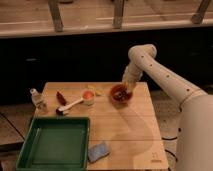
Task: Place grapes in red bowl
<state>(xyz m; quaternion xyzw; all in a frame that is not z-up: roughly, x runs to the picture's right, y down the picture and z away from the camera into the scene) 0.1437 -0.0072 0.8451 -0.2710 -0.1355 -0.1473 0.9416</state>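
Note:
The red bowl (120, 95) sits at the far right of the wooden table (125, 130). A dark clump inside it looks like the grapes (120, 93). My gripper (128, 88) hangs from the white arm, right above the bowl's far right rim.
A green tray (55, 142) fills the front left, with a blue sponge (98, 151) beside it. A pale cup with orange inside (88, 97), a white-handled brush (69, 107), a dark red elongated piece (61, 97), a small bottle (36, 98) and a yellow item (95, 89) lie along the back.

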